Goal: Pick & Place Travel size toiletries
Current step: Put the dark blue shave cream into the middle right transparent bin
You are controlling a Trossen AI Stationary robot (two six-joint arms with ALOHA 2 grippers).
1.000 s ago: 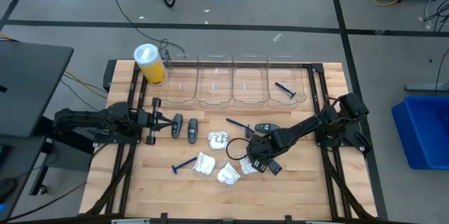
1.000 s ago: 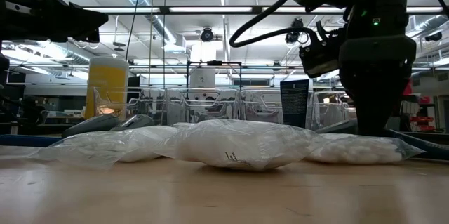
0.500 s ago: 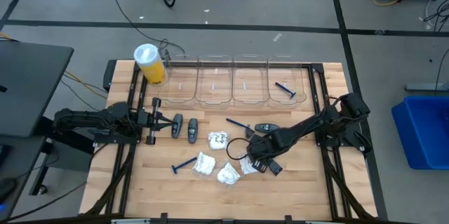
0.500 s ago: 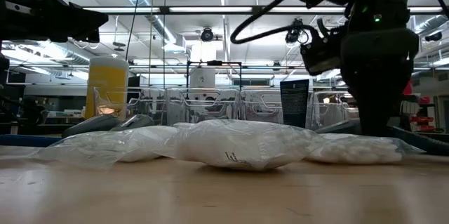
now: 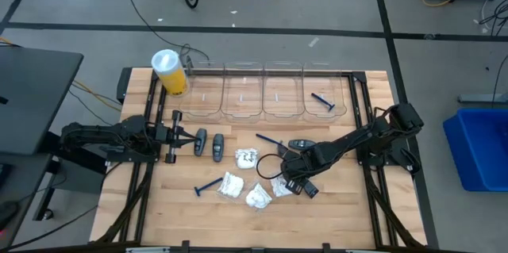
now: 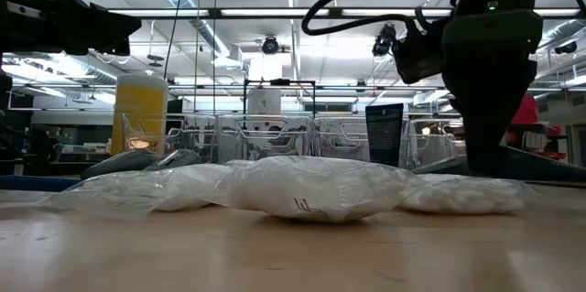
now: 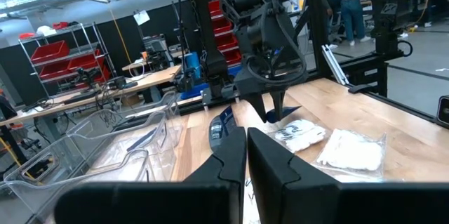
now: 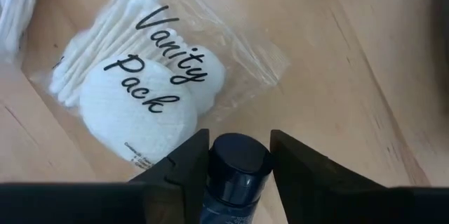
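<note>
My right gripper (image 5: 295,180) points down over the table's right middle, shut on a small dark bottle (image 8: 238,168). Under it lies a white "Vanity Pack" packet (image 8: 140,101), with other white packets (image 5: 231,185) (image 5: 246,158) beside it. Two dark grey pieces (image 5: 209,145) lie near my left gripper (image 5: 181,136), which is shut and level at the left. A dark oval piece (image 5: 300,143) and blue razors (image 5: 209,185) (image 5: 270,139) lie flat on the wood. Another razor (image 5: 323,101) lies in the rightmost clear bin. My right gripper pinches the dark bottle between its two fingers (image 8: 189,164), which press its two sides just behind the round cap (image 8: 238,155). The fingers come from above and lie across the bottle, cap end pointing sideways. Whether it is clear of the table I cannot tell.
Several clear bins (image 5: 242,94) stand in a row along the far edge. A tall yellow cylinder with a white lid (image 5: 169,72) stands at the far left corner. Bare wood lies toward the near edge (image 5: 333,213).
</note>
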